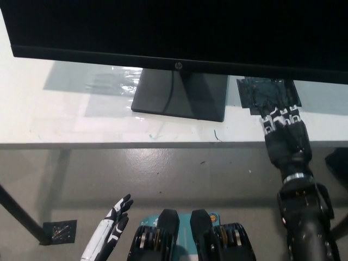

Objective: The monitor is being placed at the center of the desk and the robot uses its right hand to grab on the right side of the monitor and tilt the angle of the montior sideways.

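Fingertips of right hand blur into dark tape patch (grip unreadable); monitor top cropped, logo legible; left hand at 7 o'clock, fingers apart.

A white desk spans the view, a black tape patch stuck on it. Beneath the desk's front edge lies glossy grey floor, with another tape patch near a dark desk leg.

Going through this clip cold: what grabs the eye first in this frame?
The big black monitor fills the top of the view, its stand base on the white desk. The black right hand reaches over the desk edge at right, by a patch of black tape. The white left hand rests low at lower left.
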